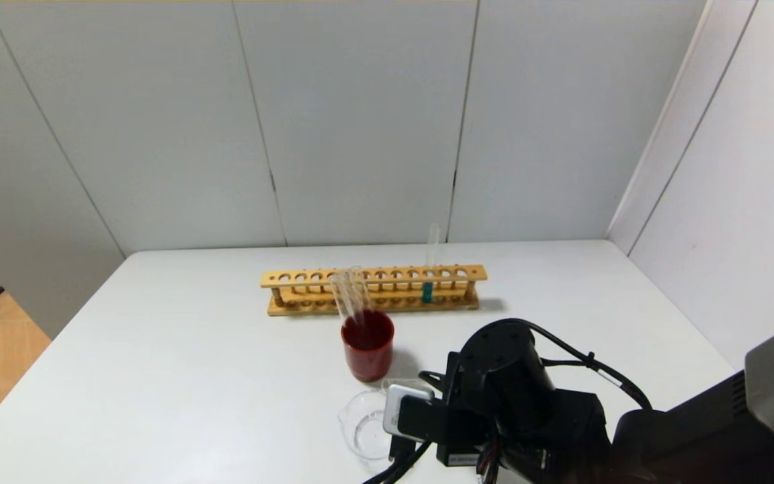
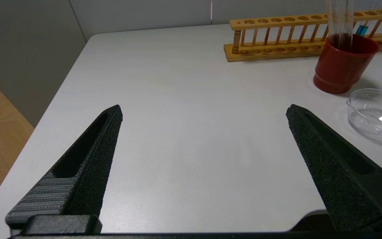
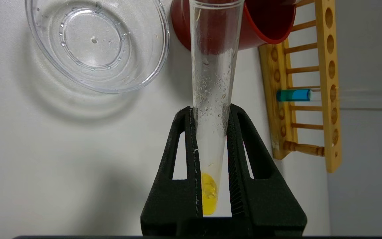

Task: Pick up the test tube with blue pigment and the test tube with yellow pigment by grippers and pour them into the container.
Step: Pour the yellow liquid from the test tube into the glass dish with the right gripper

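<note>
From my station, the left gripper [image 2: 204, 113] sits low over the near left part of the table [image 1: 179, 376], well apart from everything; its two fingers [image 2: 88, 159] are spread wide with only bare tabletop between them.

Moving right, the rack [image 1: 373, 289] lies along the far middle of the table; the red cup [image 1: 368, 353] stands just in front of it, with a few clear tubes [image 1: 350, 296] leaning out of it, their tops against the rack; the beaker [image 1: 363, 423] stands nearer to me than the cup, just beside it and apart from it, and I see only scattered droplets on its bottom, no coloured liquid.

Toward the rack's right end the blue tube [image 1: 429, 269] stands upright in a hole, its blue column down between the rack's two boards.

Right again, the right gripper [image 3: 211, 132] is just beside the beaker on its right, hidden in the head view by the arm's own bulk; in its wrist view the fingers [image 3: 184, 156] are clamped on the yellow tube [image 3: 212, 99] from both sides; the yellow liquid lies at the rounded end, back between the fingers; the tube wall is beaded with droplets; its mouth points toward the cup, beside the beaker rather than over it.
</note>
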You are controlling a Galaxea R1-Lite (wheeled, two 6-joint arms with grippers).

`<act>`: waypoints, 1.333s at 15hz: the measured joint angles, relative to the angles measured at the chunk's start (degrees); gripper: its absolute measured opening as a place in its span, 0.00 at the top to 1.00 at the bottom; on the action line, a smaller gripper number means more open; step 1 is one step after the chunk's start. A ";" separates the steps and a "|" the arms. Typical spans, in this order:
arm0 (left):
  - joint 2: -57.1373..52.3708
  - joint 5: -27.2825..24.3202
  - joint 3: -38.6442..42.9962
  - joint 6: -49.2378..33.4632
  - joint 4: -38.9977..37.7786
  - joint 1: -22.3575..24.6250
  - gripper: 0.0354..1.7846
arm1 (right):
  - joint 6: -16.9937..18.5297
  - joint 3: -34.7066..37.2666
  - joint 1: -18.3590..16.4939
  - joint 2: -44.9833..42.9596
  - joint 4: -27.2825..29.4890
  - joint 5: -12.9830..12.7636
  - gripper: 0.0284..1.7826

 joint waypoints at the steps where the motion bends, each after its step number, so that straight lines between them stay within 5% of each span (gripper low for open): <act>1: 0.00 0.02 0.00 -0.02 -0.02 -0.02 0.02 | -1.71 -0.49 0.09 0.41 0.05 -0.11 0.83; 5: 0.00 0.02 0.00 0.02 0.00 -0.02 0.02 | -5.99 -2.22 0.16 1.50 0.20 -1.02 0.83; 12: 0.00 0.00 0.00 0.02 0.00 0.00 0.02 | -14.23 -3.77 0.93 3.43 0.44 -7.72 0.83; 20: 0.00 0.00 0.00 -0.02 0.00 -0.02 0.02 | -21.05 -9.19 2.67 3.43 9.18 -12.57 0.83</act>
